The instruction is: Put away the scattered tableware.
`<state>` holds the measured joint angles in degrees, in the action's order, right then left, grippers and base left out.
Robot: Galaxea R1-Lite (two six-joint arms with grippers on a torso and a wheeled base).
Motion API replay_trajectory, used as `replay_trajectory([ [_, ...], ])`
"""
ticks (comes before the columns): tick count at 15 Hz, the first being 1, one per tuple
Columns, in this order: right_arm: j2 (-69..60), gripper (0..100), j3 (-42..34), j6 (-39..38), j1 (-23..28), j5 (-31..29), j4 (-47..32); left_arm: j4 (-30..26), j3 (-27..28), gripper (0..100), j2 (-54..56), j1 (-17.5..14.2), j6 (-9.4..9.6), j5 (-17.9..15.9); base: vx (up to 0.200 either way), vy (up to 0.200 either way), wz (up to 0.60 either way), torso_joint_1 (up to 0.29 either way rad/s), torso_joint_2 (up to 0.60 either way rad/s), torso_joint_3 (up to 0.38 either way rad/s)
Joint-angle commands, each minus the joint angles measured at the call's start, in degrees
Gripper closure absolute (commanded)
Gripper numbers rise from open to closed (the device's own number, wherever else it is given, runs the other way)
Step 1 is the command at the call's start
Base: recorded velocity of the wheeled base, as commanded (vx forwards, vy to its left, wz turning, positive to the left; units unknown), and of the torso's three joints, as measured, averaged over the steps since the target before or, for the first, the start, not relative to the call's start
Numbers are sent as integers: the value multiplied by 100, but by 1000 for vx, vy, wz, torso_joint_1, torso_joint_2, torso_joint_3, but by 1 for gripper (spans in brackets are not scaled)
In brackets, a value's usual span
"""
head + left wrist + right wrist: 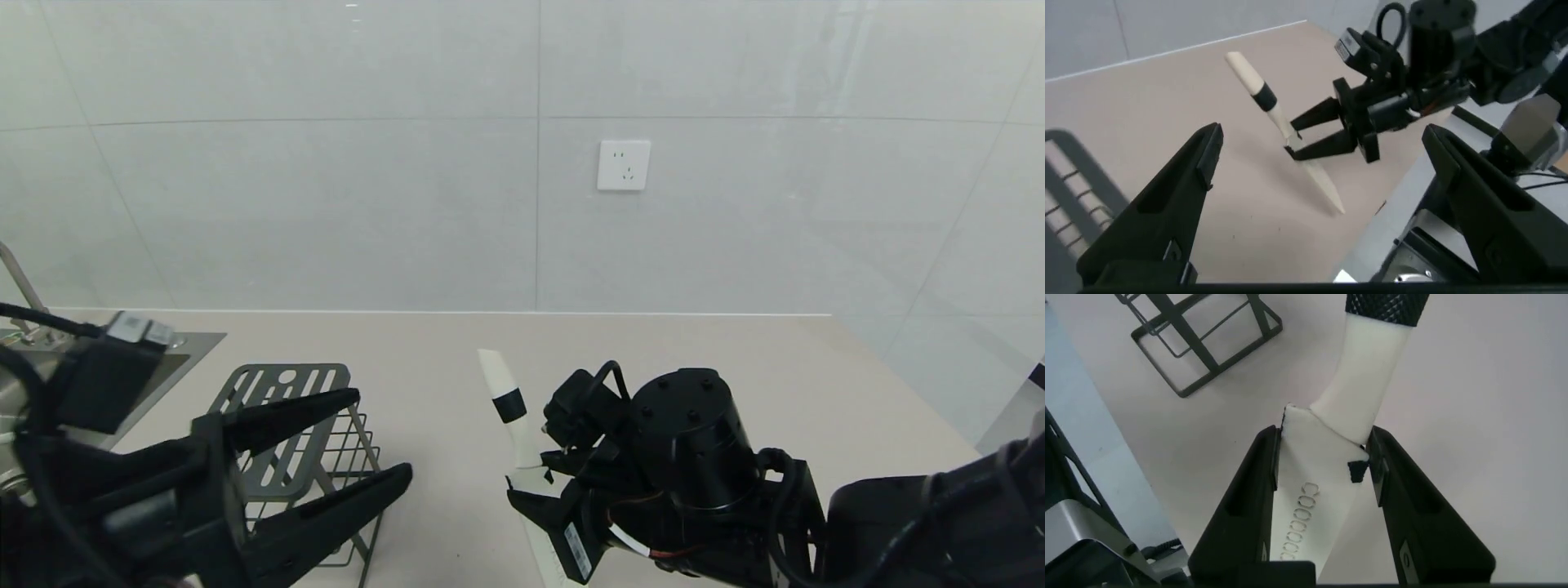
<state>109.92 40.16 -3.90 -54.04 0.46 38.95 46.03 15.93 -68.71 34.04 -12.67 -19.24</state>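
The right tool (pixel 529 482) is clamped on a white utensil (pixel 500 380), its two fingers (pixel 1259 486) pressed against either side of the flat white blade just below the point where it narrows into the handle. The utensil stands tilted over the pale worktop (pixel 735 359), with the handle and its black band (pixel 510 405) raised and leaning toward the wall and the pointed end low near the front edge. Whether that tip touches the worktop cannot be told. The left tool (pixel 382 434) is spread wide and holds nothing, hanging just in front of a dark wire rack (pixel 277 388) that stands on the worktop beside the sink (pixel 175 353). A white socket (pixel 623 165) sits on the tiled wall behind.
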Motion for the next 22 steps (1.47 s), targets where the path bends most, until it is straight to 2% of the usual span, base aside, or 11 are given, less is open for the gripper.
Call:
replay_trajectory([
  [1, -76, 100, 19, 3, -36, -2, 7, 442, 6, 0, -1242, 7, -113, 8, 0, 0, 0, 0, 0, 0],
  [3, -155, 100, 19, -5, -36, -11, 16, 714, 147, 0, -1725, -2, -386, 8, 0, 0, 0, 0, 0, 0],
  [4, -217, 100, 10, -5, -36, -11, 16, 1101, 288, 0, -2024, -20, -667, 8, 0, 0, 0, 0, 0, 0],
  [5, -217, 100, 10, -5, -36, -11, 16, 1119, 296, 0, -2041, -11, -685, 8, 0, 0, 0, 0, 0, 0],
  [6, -234, 100, 10, -5, -36, -2, 16, 1514, 446, 0, -2419, -20, -852, 25, 0, 0, 0, 0, 0, 0],
  [8, -234, 100, 10, -5, -36, -2, 16, 2006, 630, 0, -2956, 24, -852, 306, 0, 0, 0, 0, 0, 0],
  [12, -243, 100, 54, -5, -89, 6, 25, 2551, 630, 0, -3342, 42, -843, 333, 0, 0, 0, 0, 0, 0],
  [14, -234, 100, 71, -5, -159, 6, 25, 2674, 639, 0, -3421, 138, -852, 438, 0, 0, 0, 0, 0, 0],
  [18, -234, 100, 124, -14, -159, 6, 25, 2876, 692, 0, -3553, 525, -843, 447, 0, 0, 0, 0, 0, 0],
  [22, -234, 100, 133, -14, -159, 6, 25, 3237, 753, 0, -3773, 534, -843, 473, 0, 0, 0, 0, 0, 0],
])
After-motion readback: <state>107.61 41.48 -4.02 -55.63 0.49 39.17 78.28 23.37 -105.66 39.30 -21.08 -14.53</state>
